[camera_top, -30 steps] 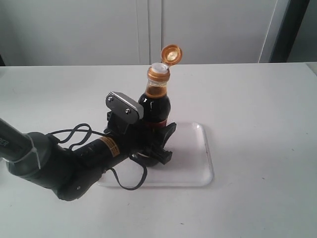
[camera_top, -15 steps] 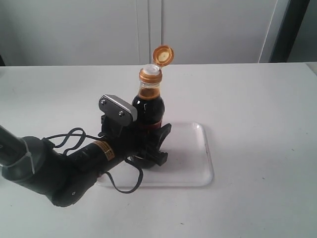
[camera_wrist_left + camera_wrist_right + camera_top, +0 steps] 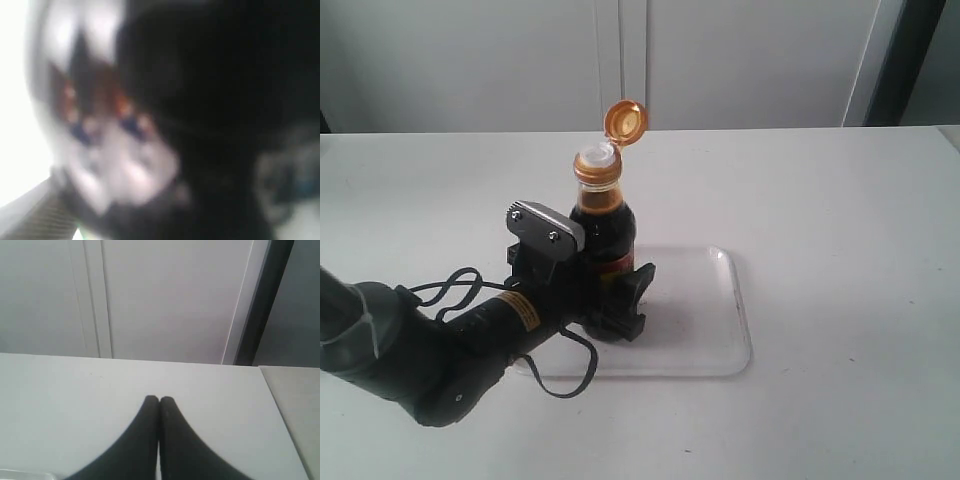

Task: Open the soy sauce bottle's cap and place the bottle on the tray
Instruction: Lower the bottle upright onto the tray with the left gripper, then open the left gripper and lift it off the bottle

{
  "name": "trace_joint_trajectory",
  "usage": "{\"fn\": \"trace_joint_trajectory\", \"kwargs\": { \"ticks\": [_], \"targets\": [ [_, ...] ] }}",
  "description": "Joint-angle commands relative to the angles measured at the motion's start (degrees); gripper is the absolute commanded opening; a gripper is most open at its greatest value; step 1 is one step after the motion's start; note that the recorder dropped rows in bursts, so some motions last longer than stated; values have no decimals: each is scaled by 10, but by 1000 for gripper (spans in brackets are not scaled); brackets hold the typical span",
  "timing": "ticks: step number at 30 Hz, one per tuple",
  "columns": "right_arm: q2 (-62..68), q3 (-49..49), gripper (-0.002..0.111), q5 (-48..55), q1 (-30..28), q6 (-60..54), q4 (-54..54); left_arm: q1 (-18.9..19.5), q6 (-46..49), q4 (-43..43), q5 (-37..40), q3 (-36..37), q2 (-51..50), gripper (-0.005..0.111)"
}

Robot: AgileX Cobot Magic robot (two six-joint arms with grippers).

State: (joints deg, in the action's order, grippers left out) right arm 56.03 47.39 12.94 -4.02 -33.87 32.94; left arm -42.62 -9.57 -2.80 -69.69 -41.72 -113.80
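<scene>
The left gripper [image 3: 610,300] (opening around the soy sauce bottle [image 3: 602,235], probably) is sliding it left, lowering onto the tray [image 3: 720,330], cap [image 3: 624,121] already open.

White tabletop [image 3: 840,200], pale panelled wall [image 3: 740,60] behind, dark vertical strip [image 3: 910,60] at right.

The soy sauce bottle [image 3: 601,228] stands upright over the left part of the tray [image 3: 725,330], its clear glass full of dark liquid, a red label low on its body. Its golden-orange cap [image 3: 624,122] is flipped open, hinged back above the collar, baring the white spout. The tray lies flat, white, round-cornered.
</scene>
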Motion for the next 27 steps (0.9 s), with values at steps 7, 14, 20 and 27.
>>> {"fn": "trace_joint_trajectory", "kwargs": {
  "ticks": [7,14,20,27],
  "targets": [
    [1,-2,0,-6,0,-4,3,2,-17,-17,-3,40,62,82],
    [1,-2,0,-3,0,-4,3,2,-22,-24,-3,44,86,82],
    [1,-2,0,-3,0,-5,3,2,-22,-27,-3,44,103,82],
    [1,-2,0,-3,0,-9,3,2,-25,-28,-3,44,138,82]
  ]
}}
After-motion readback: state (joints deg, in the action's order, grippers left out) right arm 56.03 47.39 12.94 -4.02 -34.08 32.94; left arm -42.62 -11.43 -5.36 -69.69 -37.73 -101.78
